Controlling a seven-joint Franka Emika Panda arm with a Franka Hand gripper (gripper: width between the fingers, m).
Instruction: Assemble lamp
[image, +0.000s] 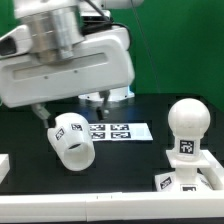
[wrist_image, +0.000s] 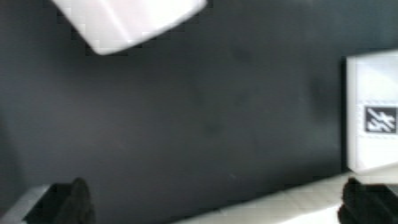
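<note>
The lamp shade, a white tapered cup with square tags, lies on its side on the black table, at the exterior view's left. The round bulb stands upright on its neck in the blocky base at the exterior view's right. My gripper hangs above and just in front of the shade, open and empty. In the wrist view the gripper shows two dark fingertips far apart with bare table between them. Part of the shade shows beyond them.
The marker board lies flat behind the shade, and the lamp base's edge with one tag shows in the wrist view. A white block sits at the exterior view's left edge. A pale strip runs along the table's front.
</note>
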